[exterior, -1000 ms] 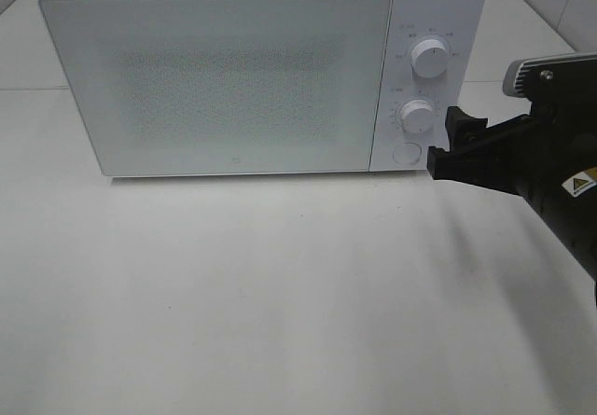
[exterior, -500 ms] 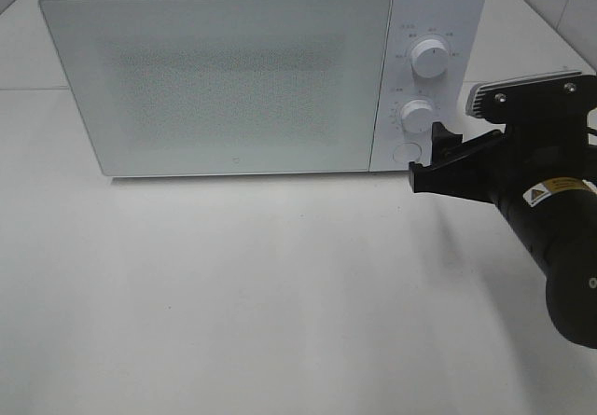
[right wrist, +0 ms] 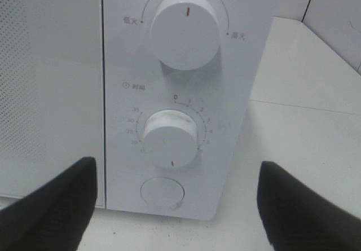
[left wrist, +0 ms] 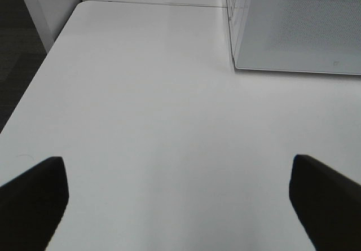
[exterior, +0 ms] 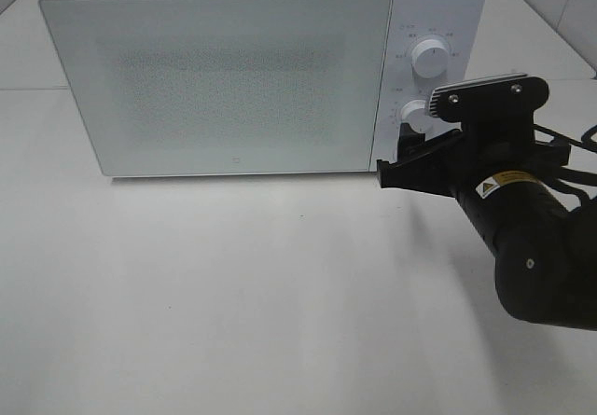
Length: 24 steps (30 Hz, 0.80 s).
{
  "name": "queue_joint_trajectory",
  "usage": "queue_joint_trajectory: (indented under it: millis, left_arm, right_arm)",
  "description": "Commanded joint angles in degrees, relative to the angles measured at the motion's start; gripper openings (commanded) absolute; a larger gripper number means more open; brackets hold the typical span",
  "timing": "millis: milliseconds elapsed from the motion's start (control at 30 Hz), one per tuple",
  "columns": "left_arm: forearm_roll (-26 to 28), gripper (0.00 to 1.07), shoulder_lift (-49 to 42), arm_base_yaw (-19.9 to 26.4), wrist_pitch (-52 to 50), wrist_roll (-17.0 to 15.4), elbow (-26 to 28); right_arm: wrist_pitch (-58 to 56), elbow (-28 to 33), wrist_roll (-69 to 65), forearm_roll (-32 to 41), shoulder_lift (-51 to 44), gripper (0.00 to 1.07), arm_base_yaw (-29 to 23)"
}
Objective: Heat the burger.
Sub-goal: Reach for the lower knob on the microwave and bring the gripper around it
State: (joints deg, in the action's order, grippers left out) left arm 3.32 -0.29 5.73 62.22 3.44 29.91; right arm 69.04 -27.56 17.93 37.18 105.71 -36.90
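The burger is out of view. A white microwave [exterior: 224, 79] stands at the back of the table with its door closed. My right gripper [exterior: 403, 159] hovers open just in front of the control panel, low down by the timer knob [exterior: 417, 117]. The right wrist view looks straight at the panel: the power knob [right wrist: 185, 32] is above, the timer knob [right wrist: 169, 138] below it, and a round button [right wrist: 162, 192] at the base, with my right gripper [right wrist: 175, 206] spread around them and holding nothing. My left gripper [left wrist: 180, 206] is open over bare table, off the microwave's left corner [left wrist: 237, 65].
The white table [exterior: 233, 294] stretches in front of the microwave. The left wrist view shows the table edge [left wrist: 39, 76] dropping to a dark floor. A tiled wall rises at the back right.
My right arm has swung left, bringing the gripper from beside the microwave's right edge to in front of the lower control panel. Its jaws have stayed at the same width.
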Motion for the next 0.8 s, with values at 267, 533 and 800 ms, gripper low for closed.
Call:
queue_joint_trajectory:
  millis: [267, 533, 800]
  left_arm:
    - [0.1, 1.01, -1.1, 0.1, -0.9, -0.4, -0.2]
    - [0.1, 1.01, -1.0, 0.1, -0.9, -0.4, -0.2]
    - [0.1, 1.01, -1.0, 0.1, -0.9, -0.3, -0.2]
  right_arm:
    - [-0.7, -5.3, -3.0, -2.7, 3.8, 0.76, 2.9]
    - [-0.6, -8.9, -2.6, -2.5, 7.4, 0.76, 2.9]
    - [-0.4, -12.4, -2.6, -1.6, 10.8, 0.76, 3.6]
